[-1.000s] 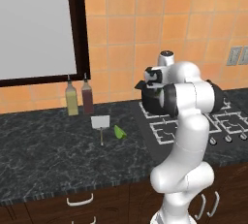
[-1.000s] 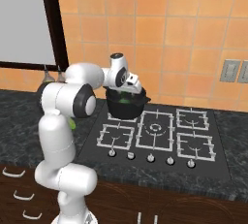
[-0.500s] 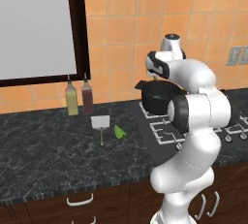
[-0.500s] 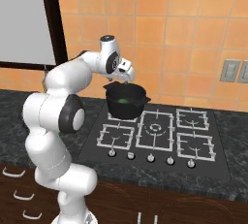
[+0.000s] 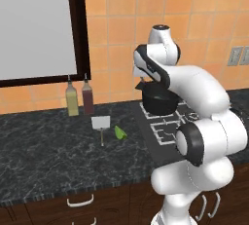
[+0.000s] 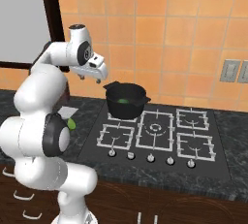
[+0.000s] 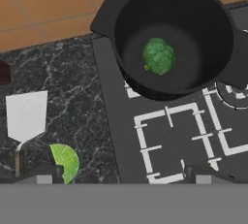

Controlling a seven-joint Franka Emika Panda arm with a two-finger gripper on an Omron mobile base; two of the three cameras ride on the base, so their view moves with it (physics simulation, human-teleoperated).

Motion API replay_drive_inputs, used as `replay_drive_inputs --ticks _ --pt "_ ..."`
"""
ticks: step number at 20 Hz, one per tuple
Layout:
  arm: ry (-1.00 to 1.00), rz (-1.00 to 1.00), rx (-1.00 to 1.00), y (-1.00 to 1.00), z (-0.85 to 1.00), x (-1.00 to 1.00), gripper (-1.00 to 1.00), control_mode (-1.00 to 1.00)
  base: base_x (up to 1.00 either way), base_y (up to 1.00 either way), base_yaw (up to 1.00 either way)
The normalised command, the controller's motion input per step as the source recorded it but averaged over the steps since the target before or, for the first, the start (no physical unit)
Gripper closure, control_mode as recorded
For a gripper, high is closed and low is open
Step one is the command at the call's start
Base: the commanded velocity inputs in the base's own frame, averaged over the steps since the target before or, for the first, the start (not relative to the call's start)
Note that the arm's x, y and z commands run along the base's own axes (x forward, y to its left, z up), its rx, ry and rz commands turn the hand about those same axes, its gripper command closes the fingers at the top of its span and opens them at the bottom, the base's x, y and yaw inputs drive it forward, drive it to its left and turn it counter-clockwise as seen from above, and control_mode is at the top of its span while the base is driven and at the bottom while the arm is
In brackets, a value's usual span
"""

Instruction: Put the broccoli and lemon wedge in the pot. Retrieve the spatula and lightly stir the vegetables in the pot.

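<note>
Hand view: broccoli (image 7: 158,56) in pot (image 7: 123,34); jaws spread, empty. Lemon wedge (image 7: 65,162) just beside, perhaps touching, spatula (image 7: 25,116); could nudge it when grasping.

Hand view chops off the spatula (image 7: 25,116): its tan handle runs out of sight at the lower left, under the grey strip. The lemon wedge (image 7: 65,161) loses its bottom edge the same way. A dark red bottle (image 7: 4,72) is just a sliver at the 9 o'clock edge.

In the left base view the arm covers the right half of the pot (image 5: 158,100), so you can't see inside it.

Right base view: the arm hides the spatula handle.
</note>
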Motion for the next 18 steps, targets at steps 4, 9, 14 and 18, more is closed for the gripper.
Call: replay_drive_inputs --ticks 4,9,14,18 --pt "0.10 0.00 0.03 0.77 -0.23 -0.99 -1.00 -1.00 0.00 0.00 0.00" --pt "0.03 0.00 0.00 0.59 -0.56 -0.50 -1.00 -1.00 0.00 0.00 0.00" --pt "0.09 0.00 0.00 0.52 -0.59 0.00 -1.00 -1.00 0.00 0.00 0.00" --pt "0.13 -0.02 0.00 0.26 -0.69 0.20 -1.00 -1.00 0.00 0.00 0.00"
